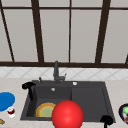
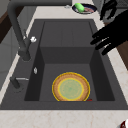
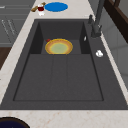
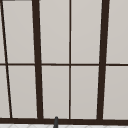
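I see left hand (image 1: 28, 86) hovering fingers spread over dark sink's (image 1: 107, 100) left rim | round yellow-orange plate (image 1: 45, 110) flat in its basin | right hand (image 1: 107, 120) at its front-right corner, fingers unclear

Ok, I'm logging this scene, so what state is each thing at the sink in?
Faucet: no water running.
Yellow plate: flat in the basin, empty.
Blue plate: flat on the counter, empty.
Dark bowl: upright, holding a green item.
Left hand: open, fingers spread, holding nothing.
Right hand: in the air by the sink's front right corner.
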Motion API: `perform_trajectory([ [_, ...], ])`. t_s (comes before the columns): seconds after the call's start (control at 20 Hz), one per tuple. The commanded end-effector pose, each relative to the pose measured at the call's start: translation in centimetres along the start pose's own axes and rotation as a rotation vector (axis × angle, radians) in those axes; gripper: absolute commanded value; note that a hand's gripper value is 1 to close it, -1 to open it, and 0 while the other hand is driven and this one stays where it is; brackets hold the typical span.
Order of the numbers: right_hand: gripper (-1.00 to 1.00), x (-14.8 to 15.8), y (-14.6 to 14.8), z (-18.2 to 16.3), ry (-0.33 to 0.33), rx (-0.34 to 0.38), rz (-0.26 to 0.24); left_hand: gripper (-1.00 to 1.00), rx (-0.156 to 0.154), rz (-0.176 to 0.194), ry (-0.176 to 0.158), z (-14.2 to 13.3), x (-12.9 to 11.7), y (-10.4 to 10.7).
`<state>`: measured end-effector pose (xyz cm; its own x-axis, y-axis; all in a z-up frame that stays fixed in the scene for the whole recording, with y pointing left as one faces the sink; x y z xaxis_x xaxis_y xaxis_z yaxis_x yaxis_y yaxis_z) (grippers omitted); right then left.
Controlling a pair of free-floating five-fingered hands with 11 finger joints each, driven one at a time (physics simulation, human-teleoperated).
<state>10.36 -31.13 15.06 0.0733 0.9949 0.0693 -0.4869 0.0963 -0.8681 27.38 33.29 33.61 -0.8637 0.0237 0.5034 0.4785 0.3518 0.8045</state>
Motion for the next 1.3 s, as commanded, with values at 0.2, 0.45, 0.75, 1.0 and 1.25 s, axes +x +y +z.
perform_trajectory([
  [0.2, 0.00, 0.0, 0.0, 0.0, 0.000, 0.000, 0.000, -1.00, -0.135, -0.012, 0.057, 1.5, 5.4, -2.2],
  [0.45, 0.00, 0.0, 0.0, 0.0, 0.000, 0.000, 0.000, -1.00, -0.199, -0.030, 0.107, 2.5, 8.4, -4.0],
  [0.75, 0.00, 0.0, 0.0, 0.0, 0.000, 0.000, 0.000, -1.00, -0.264, -0.049, 0.149, 3.3, 12.5, -6.2],
  [1.0, 0.00, 0.0, 0.0, 0.0, 0.000, 0.000, 0.000, -1.00, -0.307, -0.064, 0.175, 3.8, 15.5, -7.9],
  [1.25, 0.00, 0.0, 0.0, 0.0, 0.000, 0.000, 0.000, -1.00, -0.329, -0.074, 0.237, 3.2, 17.0, -9.2],
])
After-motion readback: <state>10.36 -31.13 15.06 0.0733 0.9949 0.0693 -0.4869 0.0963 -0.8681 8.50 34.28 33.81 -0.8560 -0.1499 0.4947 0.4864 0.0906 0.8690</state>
